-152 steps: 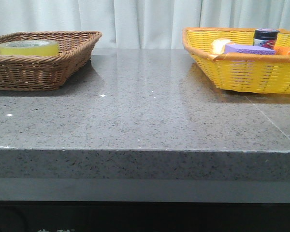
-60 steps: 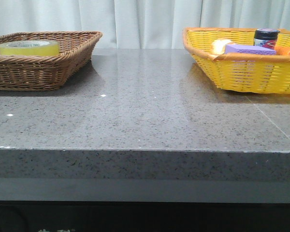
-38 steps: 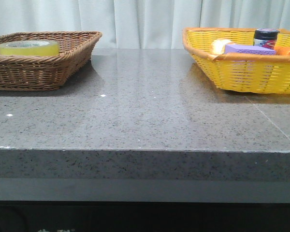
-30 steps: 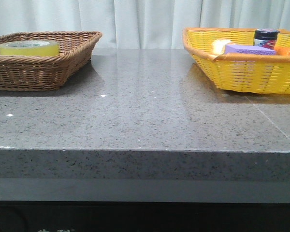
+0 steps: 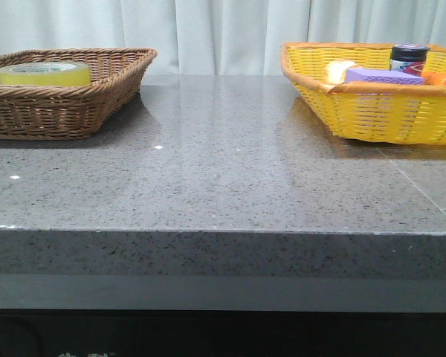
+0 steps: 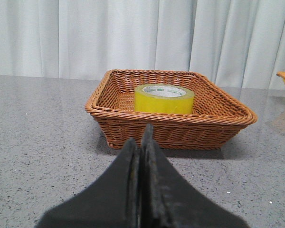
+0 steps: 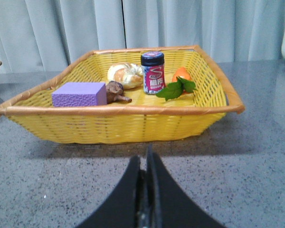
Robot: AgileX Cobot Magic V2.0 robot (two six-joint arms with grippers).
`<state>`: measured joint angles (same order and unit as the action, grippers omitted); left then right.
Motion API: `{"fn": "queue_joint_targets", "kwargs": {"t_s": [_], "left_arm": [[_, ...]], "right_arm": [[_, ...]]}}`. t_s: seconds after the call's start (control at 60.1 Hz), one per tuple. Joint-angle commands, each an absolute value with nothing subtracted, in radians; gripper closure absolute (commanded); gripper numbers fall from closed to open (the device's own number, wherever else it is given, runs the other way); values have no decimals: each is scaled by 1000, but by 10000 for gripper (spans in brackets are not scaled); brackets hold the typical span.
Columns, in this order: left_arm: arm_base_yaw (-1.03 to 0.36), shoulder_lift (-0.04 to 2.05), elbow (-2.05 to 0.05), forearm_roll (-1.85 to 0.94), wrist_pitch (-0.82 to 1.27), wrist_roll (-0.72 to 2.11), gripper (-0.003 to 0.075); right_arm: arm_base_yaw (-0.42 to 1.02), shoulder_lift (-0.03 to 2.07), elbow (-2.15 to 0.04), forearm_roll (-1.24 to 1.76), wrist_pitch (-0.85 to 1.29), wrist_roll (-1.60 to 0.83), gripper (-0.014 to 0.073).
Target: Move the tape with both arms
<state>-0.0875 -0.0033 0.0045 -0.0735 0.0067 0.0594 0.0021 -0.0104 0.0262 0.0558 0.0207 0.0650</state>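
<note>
Left gripper (image 6: 141, 142) and right gripper (image 7: 146, 164), jaws pressed together

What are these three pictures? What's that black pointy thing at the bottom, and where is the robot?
The robot has two arms, with a camera on each wrist and one looking forward. The black pointy shapes are its pinchers: the left gripper and the right gripper, both shut and holding nothing. The left one faces a brown basket holding the tape. The right one faces a yellow basket with a purple block and a small jar. Everything sits on a grey table.
</note>
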Motion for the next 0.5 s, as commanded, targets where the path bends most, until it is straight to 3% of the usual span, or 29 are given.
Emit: {"fn": "queue_joint_targets", "kwargs": {"t_s": [0.0, 0.483], "left_arm": [[-86, -20, 11, -77, -74, 49, 741], [-86, -20, 11, -77, -74, 49, 741]], "right_arm": [[-1, -34, 20, 45, -91, 70, 661], [-27, -34, 20, 31, -96, 70, 661]]}}
